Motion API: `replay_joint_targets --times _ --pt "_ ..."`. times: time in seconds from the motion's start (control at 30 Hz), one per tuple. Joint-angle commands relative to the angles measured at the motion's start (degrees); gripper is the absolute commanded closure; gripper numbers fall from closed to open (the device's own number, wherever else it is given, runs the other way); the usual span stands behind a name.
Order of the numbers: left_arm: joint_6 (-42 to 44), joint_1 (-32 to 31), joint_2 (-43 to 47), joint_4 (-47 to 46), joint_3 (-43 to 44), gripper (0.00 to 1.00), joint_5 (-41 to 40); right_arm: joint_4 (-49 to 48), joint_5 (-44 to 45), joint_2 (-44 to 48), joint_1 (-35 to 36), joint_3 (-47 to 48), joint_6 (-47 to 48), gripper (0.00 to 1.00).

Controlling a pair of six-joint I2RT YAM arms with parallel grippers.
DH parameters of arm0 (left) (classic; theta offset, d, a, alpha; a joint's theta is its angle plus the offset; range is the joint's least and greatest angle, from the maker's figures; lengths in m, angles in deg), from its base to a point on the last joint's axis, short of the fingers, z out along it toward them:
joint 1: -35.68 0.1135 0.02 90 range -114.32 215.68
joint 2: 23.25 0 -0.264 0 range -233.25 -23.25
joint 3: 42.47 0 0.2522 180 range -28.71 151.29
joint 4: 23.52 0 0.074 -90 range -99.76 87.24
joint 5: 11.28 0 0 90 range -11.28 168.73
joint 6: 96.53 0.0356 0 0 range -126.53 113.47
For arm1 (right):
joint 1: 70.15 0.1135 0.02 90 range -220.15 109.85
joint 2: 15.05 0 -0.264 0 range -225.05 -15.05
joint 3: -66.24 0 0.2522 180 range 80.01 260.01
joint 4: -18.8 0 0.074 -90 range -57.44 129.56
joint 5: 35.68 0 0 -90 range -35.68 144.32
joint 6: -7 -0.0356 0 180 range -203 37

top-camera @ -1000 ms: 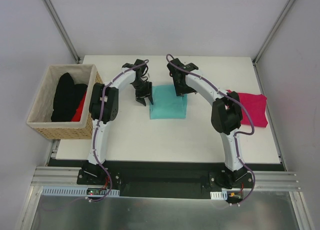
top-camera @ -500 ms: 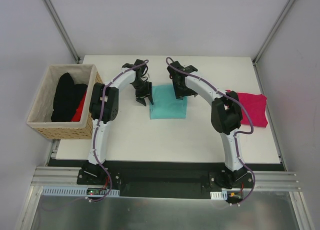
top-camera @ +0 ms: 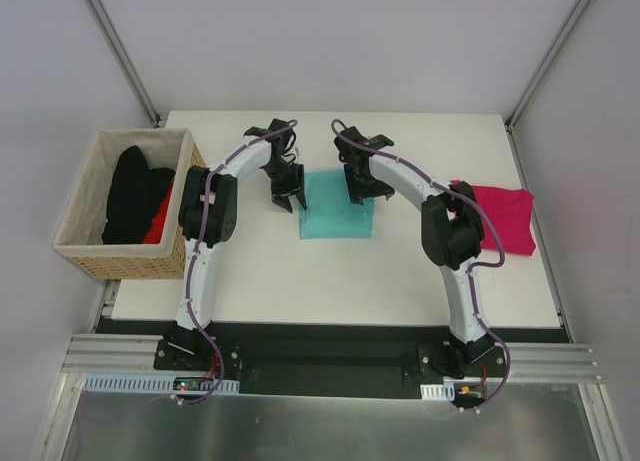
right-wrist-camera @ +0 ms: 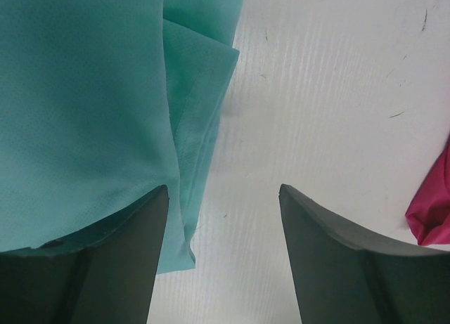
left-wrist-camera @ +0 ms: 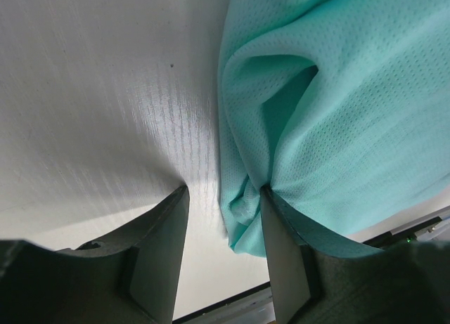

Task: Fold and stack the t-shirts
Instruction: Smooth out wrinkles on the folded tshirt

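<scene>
A folded teal-green t-shirt [top-camera: 338,209] lies flat mid-table. My left gripper [top-camera: 288,196] is at its left edge and stands open. In the left wrist view the shirt's bunched edge [left-wrist-camera: 242,218] sits between the fingers of the left gripper [left-wrist-camera: 221,197], resting against the right finger [left-wrist-camera: 285,261]. My right gripper [top-camera: 362,186] is open over the shirt's far right edge. In the right wrist view the layered teal hem [right-wrist-camera: 190,169] lies just inside the left finger [right-wrist-camera: 126,261] of the right gripper [right-wrist-camera: 223,194]. A folded magenta-pink t-shirt [top-camera: 505,219] lies at the right.
A tan woven basket [top-camera: 135,266] stands off the table's left side, holding black t-shirts [top-camera: 135,191] and a bit of red cloth [top-camera: 160,224]. A corner of the magenta shirt [right-wrist-camera: 432,211] shows in the right wrist view. Bare white table [top-camera: 300,281] lies in front of the shirts.
The right wrist has shifted slightly over the teal shirt's far right edge. The left arm and both shirts are unmoved.
</scene>
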Motion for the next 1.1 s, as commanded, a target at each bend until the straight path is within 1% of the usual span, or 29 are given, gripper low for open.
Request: replay_joint_targets --times 0.0,0.33,0.5,0.7,0.93,1.07 --pt "-0.61 0.22 1.04 0.3 -0.24 0.55 0.64 -0.13 -0.17 0.22 0.23 1.19 -0.76 0.32" --pt "-0.78 -0.13 2.35 0.21 2.4 0.56 0.72 0.57 1.58 1.1 0.23 3.66 0.65 0.32" --pt "-0.7 -0.13 3.58 0.21 2.23 0.55 0.55 0.83 1.5 1.28 0.23 4.18 0.65 0.32" --pt "-0.61 -0.13 5.34 -0.14 -0.06 0.56 -0.42 1.19 0.79 0.4 0.32 4.63 0.21 0.32" --pt "-0.78 -0.22 9.82 -2.86 -5.41 0.56 -0.68 1.27 1.06 0.75 0.67 4.01 0.03 0.33" --pt "-0.87 -0.13 11.06 -3.48 -6.21 0.56 -0.77 1.19 1.23 0.93 0.67 4.1 -0.06 0.33"
